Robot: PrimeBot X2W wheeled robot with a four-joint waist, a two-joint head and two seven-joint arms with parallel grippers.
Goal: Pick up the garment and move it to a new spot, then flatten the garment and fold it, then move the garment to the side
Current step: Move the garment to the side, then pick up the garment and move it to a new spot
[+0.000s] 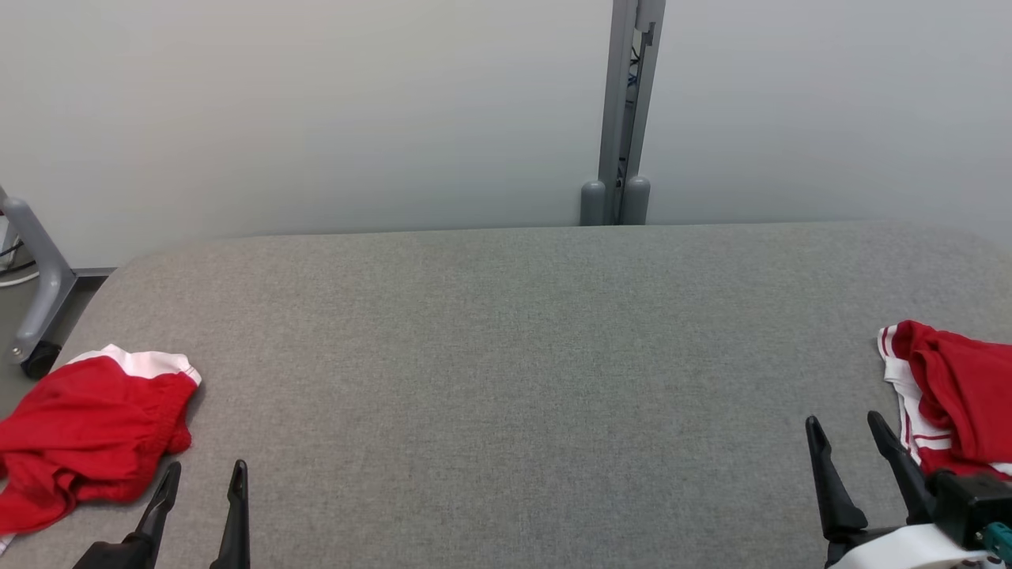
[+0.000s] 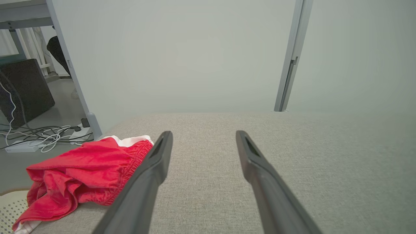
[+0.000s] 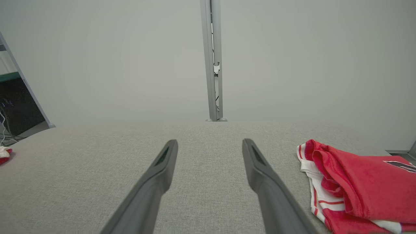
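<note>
Shorts (image 1: 87,435), red, lie at 8 o'clock beside the wide, empty left claw (image 1: 207,466); perhaps a shirt (image 1: 961,387) at 4 o'clock beside the wide, empty right claw (image 1: 842,419).

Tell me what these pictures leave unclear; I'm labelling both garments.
Right garment: cut off by the head view's right edge.
Its dark print: cropped by the right wrist view's edge, unreadable.
Left garment: bunched up, cut by the head view's left edge.

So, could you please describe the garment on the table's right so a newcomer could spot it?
On the grey table, look at the right edge beside the right gripper. The garment there is red with white, red-striped trim; the other red garment, far left, shows a plain white band.
</note>
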